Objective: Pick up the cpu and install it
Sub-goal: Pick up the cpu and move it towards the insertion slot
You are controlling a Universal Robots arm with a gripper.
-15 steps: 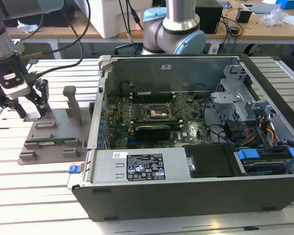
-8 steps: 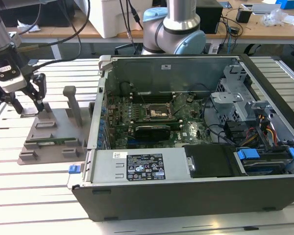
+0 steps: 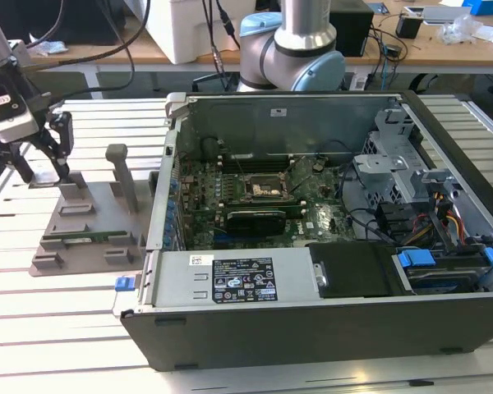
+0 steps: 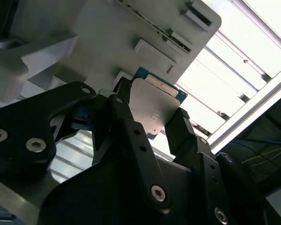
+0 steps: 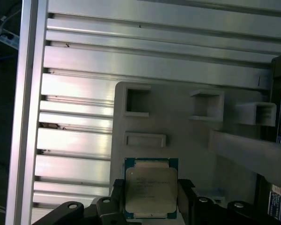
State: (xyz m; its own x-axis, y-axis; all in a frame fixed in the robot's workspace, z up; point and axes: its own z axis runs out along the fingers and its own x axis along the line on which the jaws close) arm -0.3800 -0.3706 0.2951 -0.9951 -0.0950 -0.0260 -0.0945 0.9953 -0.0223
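Slatted metal worktop (image 3: 66, 328) under everything. Open computer case (image 3: 312, 320) well apart from pincer, on the exterior view's right. Grey fixture tray (image 3: 99, 213) directly beneath pincer. Pincer (image 3: 43, 174) raised over tray's far corner, fingers (image 5: 118, 199) pressed on two opposite edges of cpu (image 5: 150, 187). Cpu between fingertips, silver top facing wrist, well above tray surface.

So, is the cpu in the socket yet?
Out: the cpu is at the gripper, on or above the grey holder, outside the computer case.
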